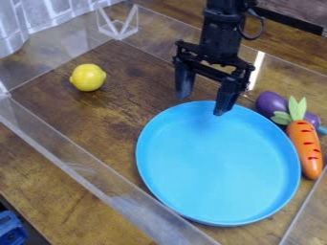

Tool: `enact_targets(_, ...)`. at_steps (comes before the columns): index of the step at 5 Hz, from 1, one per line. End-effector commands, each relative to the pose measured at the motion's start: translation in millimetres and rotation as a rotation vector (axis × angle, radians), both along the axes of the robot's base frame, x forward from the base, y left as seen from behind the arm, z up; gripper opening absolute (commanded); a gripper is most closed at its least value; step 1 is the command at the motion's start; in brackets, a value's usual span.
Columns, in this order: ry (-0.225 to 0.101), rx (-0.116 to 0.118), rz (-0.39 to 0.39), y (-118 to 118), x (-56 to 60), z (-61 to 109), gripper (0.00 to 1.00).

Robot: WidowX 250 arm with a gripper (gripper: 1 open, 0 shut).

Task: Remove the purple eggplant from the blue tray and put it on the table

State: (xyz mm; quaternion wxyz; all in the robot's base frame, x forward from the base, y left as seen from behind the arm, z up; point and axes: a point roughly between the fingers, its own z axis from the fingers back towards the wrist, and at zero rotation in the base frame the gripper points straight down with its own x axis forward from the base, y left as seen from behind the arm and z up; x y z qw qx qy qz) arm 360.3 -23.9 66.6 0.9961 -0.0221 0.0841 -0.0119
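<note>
The purple eggplant (274, 102) lies on the table (115, 115) just beyond the far right rim of the blue tray (220, 163), which holds nothing. My gripper (205, 96) hangs pointing down over the tray's far edge, to the left of the eggplant and apart from it. Its two dark fingers (228, 99) stand wide open with nothing between them.
An orange carrot (307, 145) with green leaves lies to the right of the tray, beside the eggplant. A yellow lemon (87, 77) sits at the left. Clear acrylic walls (57, 144) edge the tabletop, and a clear holder (118, 19) stands at the back.
</note>
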Motion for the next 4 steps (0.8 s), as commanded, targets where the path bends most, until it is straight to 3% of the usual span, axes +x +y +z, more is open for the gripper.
enact_targets(1,-0.096,0.004,0.022,12,3.9,34.0,1.0)
enact_targets(4,-0.094,0.013,0.024,24,1.3,34.7,1.0)
